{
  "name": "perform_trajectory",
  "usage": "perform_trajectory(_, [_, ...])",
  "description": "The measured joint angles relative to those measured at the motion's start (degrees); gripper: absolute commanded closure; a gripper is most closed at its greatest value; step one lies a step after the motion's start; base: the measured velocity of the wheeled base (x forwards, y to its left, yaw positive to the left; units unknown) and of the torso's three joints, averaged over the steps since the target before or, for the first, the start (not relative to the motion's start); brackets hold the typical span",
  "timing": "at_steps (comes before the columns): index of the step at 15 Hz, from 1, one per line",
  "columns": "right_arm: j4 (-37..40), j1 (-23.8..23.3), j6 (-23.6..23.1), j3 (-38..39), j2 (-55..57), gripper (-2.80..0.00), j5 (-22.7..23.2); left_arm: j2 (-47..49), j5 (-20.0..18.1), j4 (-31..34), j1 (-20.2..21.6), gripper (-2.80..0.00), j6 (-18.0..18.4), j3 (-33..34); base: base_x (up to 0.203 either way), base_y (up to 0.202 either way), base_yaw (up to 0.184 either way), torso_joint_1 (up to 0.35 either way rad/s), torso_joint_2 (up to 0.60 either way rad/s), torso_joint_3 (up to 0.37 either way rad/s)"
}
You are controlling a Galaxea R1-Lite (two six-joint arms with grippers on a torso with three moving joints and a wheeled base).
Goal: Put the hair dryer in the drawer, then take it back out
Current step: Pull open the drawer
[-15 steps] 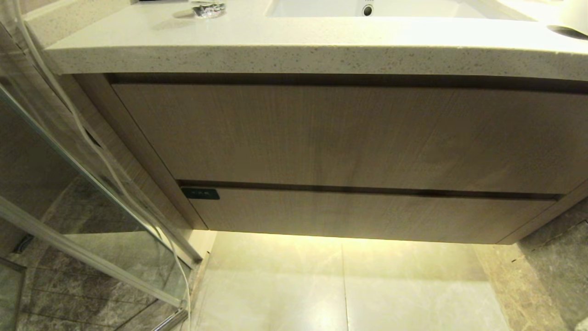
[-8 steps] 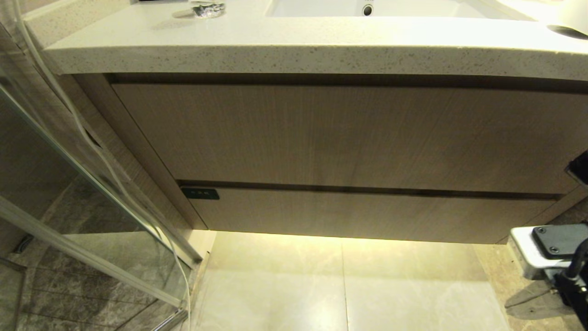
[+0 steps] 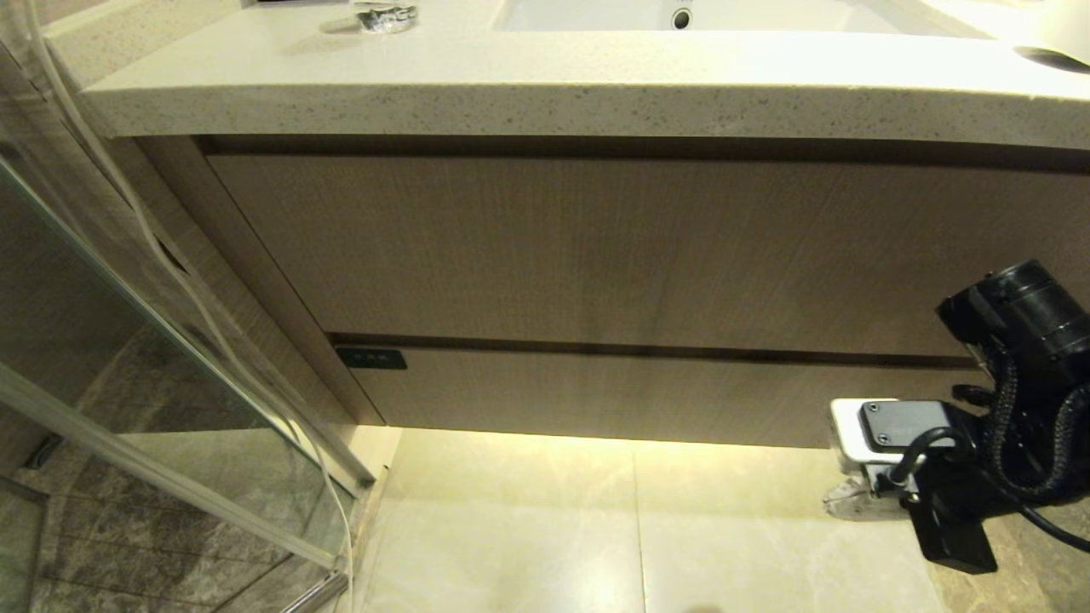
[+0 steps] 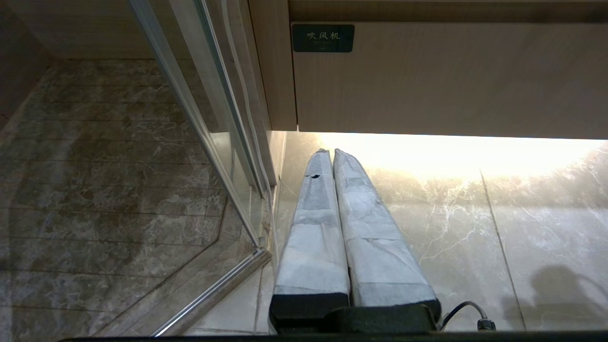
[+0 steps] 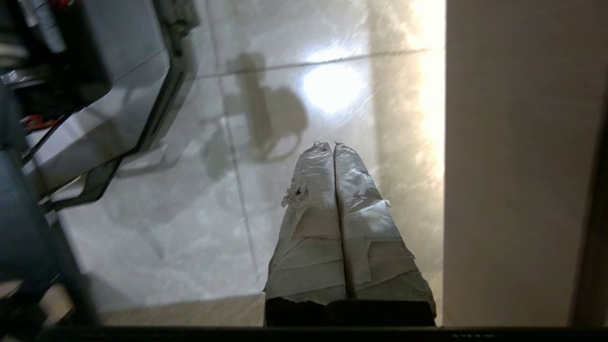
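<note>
With its taped fingers [image 5: 332, 156] pressed together, the right gripper [image 3: 843, 502] should hook the wide, shallow wood-grain drawer [image 3: 664, 396] under its lower edge and pull straight outward.

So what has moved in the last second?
The right gripper, shut and empty, swung in from the right edge of the head view toward the wide shallow light wood-grain drawer. That drawer stayed closed; the left gripper is out of the head view throughout.
</note>
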Motion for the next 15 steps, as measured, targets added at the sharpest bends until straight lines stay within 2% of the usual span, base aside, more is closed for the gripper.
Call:
perform_trajectory(3, [-8.30,0.05,0.04,-0.11,5.41,-2.80,1.54,0.00,-0.02,-0.01,0.00,0.00,0.00,0.00,0.000,0.000,0.000,0.000,0.00,0.000])
perform_trajectory(10, [-34.75,-2.50,0.10,1.15,17.59,-2.80,5.78,0.00,0.00,0.02,0.00,0.00,-0.02,0.02,0.000,0.000,0.000,0.000,0.00,0.000])
perform_trajectory(12, [-37.68,-3.69,-1.62,1.51,20.08,-2.80,8.49,0.00,0.00,0.02,0.00,0.00,0.00,0.02,0.000,0.000,0.000,0.000,0.00,0.000])
perform_trajectory(15, [-41.29,-5.91,-6.61,1.63,23.01,-2.80,11.51,0.00,-0.02,0.00,0.00,0.00,-0.02,0.02,0.000,0.000,0.000,0.000,0.00,0.000])
